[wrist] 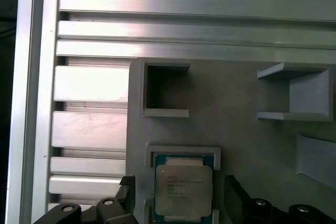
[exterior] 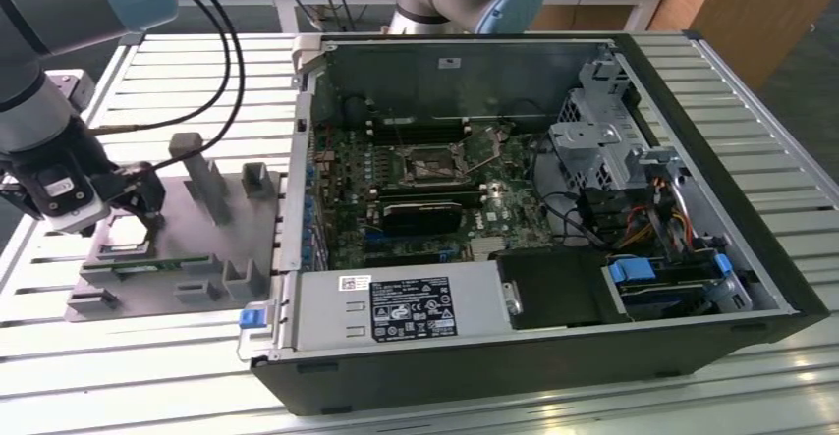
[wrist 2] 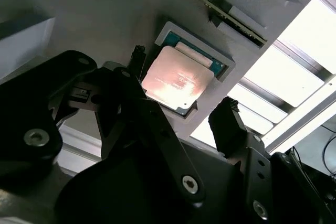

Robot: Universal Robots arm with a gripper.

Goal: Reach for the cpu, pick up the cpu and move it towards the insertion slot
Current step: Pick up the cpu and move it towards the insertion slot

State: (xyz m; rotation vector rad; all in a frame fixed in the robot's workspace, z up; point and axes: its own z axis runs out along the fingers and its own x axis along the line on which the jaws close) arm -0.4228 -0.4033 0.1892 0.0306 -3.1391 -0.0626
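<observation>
Silvery thin square cpu [wrist: 184,190] lies flat in a pocket of the grey plastic fixture [wrist: 236,87] on the slatted table [wrist: 89,85]; the black pincer [wrist: 178,184] straddles it, spread wide, gripping nothing.

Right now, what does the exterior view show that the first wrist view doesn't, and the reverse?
Exterior view: the open computer case, with the insertion slot on its green board, apart from the grey fixture.
First wrist view: the gaps between the fingers and the cpu, and the cpu's green border inside its recess.
Both: the cpu lying in the fixture, the open gripper straddling it, and the slatted table.
</observation>
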